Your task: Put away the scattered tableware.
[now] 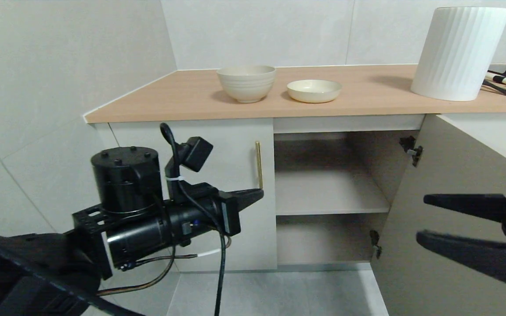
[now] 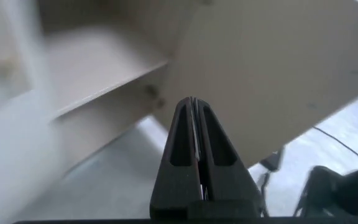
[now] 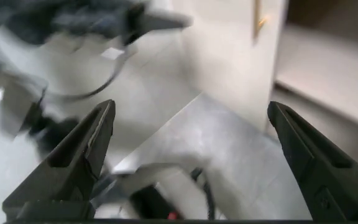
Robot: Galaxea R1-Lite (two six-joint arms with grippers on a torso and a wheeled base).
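Status: left tool (image 1: 256, 193) pressed fully together, empty, in front of the closed cabinet door (image 1: 231, 149). The right tool (image 1: 421, 218) is spread wide, empty, beside the open door (image 1: 455, 175). The bowl (image 1: 246, 82) and shallow dish (image 1: 314, 90) stand near each other, apart, on the tabletop (image 1: 182, 98).

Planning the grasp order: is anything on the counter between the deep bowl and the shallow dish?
Nothing: in the head view, only a narrow strip of bare wooden counter separates the deep bowl from the shallow dish.

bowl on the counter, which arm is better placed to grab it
Probably left: the left hand, though shut, is nearer the bowl; the open right hand is off by the cabinet door.
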